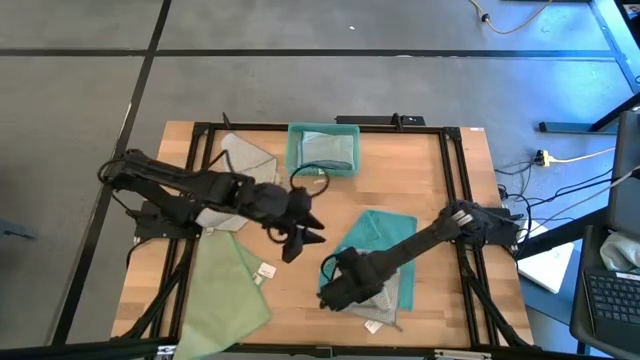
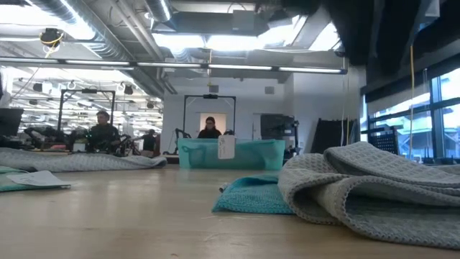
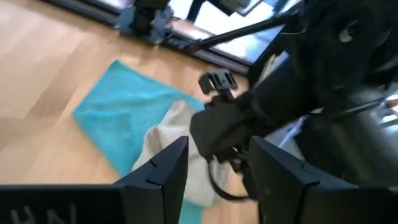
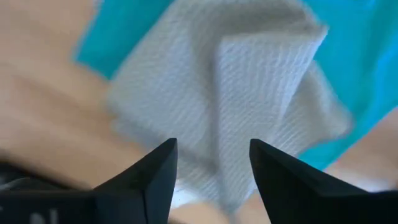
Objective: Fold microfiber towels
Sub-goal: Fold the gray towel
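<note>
Right end effector point(image 4: 211, 163) open above grey towel point(image 4: 236, 93).

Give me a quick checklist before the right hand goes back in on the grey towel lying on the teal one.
1. Right hand open, nothing held: ok.
2. Right hand over the crumpled light grey waffle-weave towel: ok.
3. Grey towel folded flat: not ok, bunched in a heap.
4. Flat teal microfiber towel underneath lying smooth: ok where visible.
5. Left hand open and clear of the grey towel: ok, beside it over bare wood.
6. Grey towel's corners located: cannot tell.
</note>
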Available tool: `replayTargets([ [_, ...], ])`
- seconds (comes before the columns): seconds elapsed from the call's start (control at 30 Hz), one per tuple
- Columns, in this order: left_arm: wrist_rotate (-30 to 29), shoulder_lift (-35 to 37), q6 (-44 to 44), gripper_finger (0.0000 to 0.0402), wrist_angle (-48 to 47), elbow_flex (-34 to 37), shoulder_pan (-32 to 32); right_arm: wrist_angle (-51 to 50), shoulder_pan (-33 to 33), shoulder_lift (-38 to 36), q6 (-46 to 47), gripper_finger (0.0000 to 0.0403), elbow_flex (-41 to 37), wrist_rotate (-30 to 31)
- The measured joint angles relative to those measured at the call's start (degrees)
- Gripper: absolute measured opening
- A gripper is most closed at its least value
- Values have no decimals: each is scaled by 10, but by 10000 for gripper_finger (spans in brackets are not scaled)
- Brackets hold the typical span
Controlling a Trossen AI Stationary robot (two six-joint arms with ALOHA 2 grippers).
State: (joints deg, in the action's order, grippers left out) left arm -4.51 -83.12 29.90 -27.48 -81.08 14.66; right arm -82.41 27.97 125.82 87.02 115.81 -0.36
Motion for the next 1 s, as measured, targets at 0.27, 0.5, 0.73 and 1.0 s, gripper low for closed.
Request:
replayTargets([
  [0.27,-49,5,20,161,-39,0,44,-8,-51,57,-125,238,0,-13],
  [0.5,-54,4,30,161,-43,0,46,-5,-73,67,-150,243,0,-12],
  [0.73,-54,4,30,161,-42,0,46,42,-82,67,-203,241,0,-27],
  [1.0,-53,5,38,161,-66,0,50,38,-82,67,-557,241,0,-83],
])
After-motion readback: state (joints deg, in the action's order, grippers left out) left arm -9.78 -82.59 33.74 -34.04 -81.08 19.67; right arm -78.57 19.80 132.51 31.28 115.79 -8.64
